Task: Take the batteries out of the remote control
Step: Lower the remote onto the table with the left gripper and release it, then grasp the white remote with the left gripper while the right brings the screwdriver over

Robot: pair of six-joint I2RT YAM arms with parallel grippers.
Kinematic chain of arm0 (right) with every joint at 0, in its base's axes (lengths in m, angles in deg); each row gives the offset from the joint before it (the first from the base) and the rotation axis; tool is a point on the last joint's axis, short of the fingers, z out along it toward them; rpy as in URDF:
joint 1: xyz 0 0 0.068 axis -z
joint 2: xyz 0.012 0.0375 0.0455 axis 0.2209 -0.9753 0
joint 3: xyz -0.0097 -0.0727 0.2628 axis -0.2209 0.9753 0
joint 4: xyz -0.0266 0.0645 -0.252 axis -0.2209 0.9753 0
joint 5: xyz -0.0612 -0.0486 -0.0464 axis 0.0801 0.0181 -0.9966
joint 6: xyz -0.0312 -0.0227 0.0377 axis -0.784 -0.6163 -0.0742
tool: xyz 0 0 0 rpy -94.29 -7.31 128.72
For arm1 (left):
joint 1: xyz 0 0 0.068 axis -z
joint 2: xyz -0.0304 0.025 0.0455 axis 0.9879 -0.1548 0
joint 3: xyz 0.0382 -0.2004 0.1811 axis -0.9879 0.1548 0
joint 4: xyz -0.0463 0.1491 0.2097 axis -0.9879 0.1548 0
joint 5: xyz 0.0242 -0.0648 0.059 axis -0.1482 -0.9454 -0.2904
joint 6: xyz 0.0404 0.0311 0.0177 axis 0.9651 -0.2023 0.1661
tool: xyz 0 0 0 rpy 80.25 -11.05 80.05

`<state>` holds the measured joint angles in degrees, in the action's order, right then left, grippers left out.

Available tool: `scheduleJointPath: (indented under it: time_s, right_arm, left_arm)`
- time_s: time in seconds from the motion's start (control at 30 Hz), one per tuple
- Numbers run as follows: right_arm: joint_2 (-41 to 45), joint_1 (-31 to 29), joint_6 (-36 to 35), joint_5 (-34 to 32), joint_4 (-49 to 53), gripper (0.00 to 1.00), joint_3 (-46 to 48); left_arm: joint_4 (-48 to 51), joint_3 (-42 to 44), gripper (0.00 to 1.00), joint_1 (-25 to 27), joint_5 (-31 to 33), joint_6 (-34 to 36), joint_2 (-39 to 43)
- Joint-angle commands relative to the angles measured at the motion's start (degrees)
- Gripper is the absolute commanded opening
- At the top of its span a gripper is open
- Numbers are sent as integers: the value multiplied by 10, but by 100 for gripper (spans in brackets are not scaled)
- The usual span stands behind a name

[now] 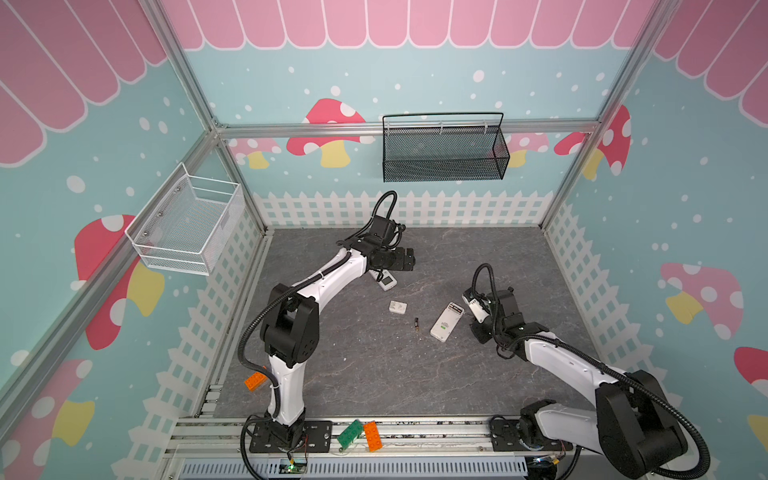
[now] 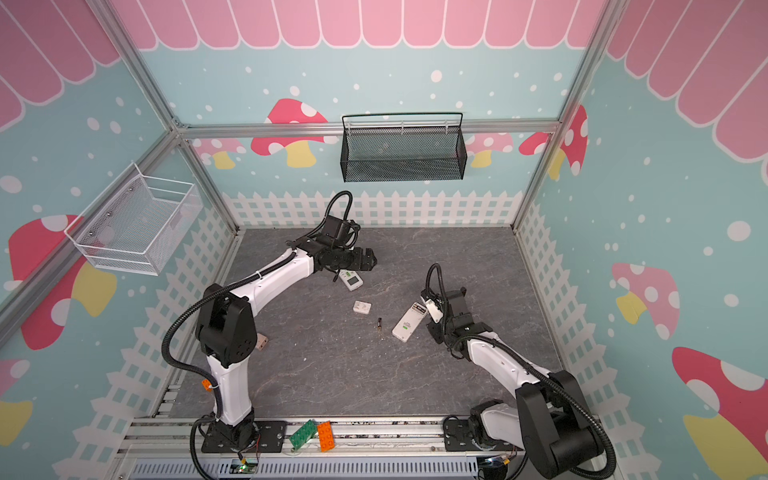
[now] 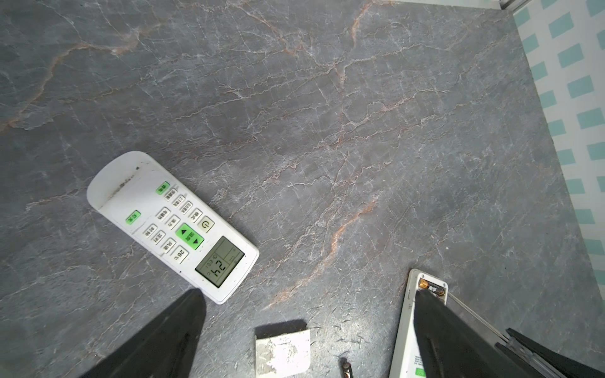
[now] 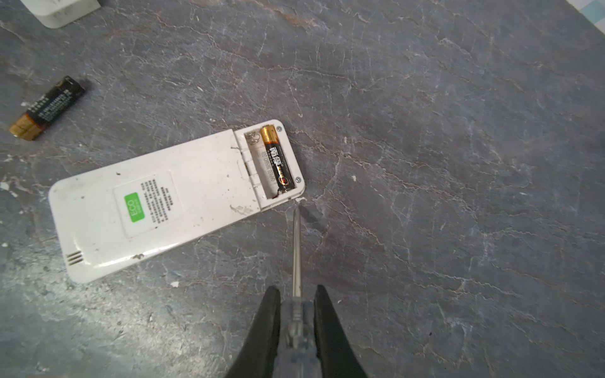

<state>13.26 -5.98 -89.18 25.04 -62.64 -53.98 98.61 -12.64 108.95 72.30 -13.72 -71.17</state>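
A white remote control lies face down on the grey table, its battery bay uncovered. One black and gold battery sits in the bay, and the slot beside it is bare. A second battery lies loose on the table nearby. My right gripper is shut on a clear-handled screwdriver, whose tip rests just off the remote's bay corner. My left gripper hangs open with nothing between its fingers, above a second, face-up remote.
The loose battery cover lies between the two remotes. An orange brick sits by the left arm; a green brick and another orange brick lie on the front rail. A black basket and a white basket hang on the walls.
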Motion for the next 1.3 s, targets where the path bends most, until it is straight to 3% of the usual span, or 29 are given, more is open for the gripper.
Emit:
scheduleJointPath:
  time_s: [0.0, 0.2, 0.3, 0.37, 0.5, 0.6, 0.9, 1.03, 1.17, 1.27]
  right_arm:
    - [-17, 2, -14, 31, -17, 0, -15]
    - [-62, 2, -29, 74, -35, 0, -43]
    - [-87, 2, -40, 85, -41, 0, -59]
    - [-99, 2, -49, 111, -37, 0, -75]
    - [-117, 0, -61, 152, -50, 0, -80]
    - [-130, -8, -69, 188, -41, 0, -91]
    - [-125, -24, -106, 252, -43, 0, -87]
    - [-102, -24, -105, 229, -31, 0, -92]
    - [-42, -21, -117, 204, -31, 0, -81]
    - [-4, -14, -80, 210, -19, 0, -78]
  left_arm:
    - [-3, 14, 100, -6, -14, 6, 21]
    - [-5, 17, 100, -11, -24, 30, 29]
    - [-8, 14, 100, -16, -65, 66, 32]
    - [3, 3, 100, -18, -97, 115, 34]
    - [41, -14, 89, -26, -196, 211, 33]
    - [52, -8, 88, -30, -225, 291, 41]
    - [108, 22, 89, -34, -314, 664, 37]
    - [121, 23, 89, -27, -340, 712, 24]
    - [121, 48, 89, -7, -326, 765, 18]
    - [120, 62, 87, 10, -300, 785, 11]
